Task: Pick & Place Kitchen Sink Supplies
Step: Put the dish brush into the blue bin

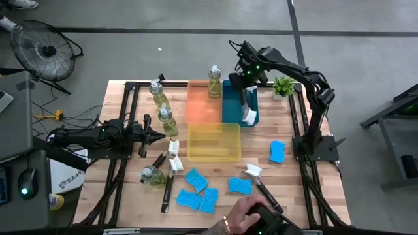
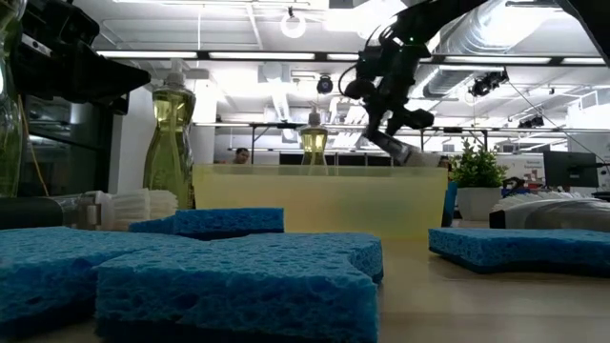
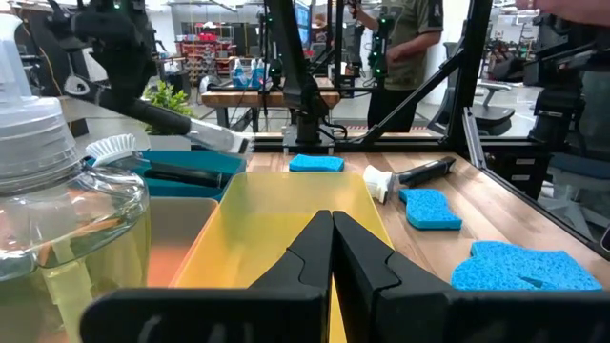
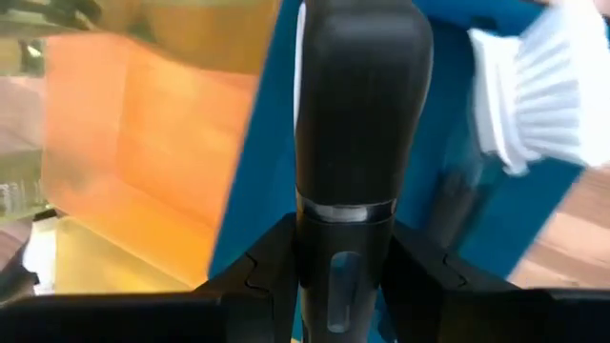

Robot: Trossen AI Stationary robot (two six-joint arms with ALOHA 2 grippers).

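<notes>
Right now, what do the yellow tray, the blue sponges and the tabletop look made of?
Yellow tray: translucent plastic, smooth, since light passes through its wall in the low view. Blue sponges: soft foam, matte, with a visibly porous surface. Tabletop: wood planks, light and unpainted, with seams and grain showing; any clear coat can't be judged.
</notes>
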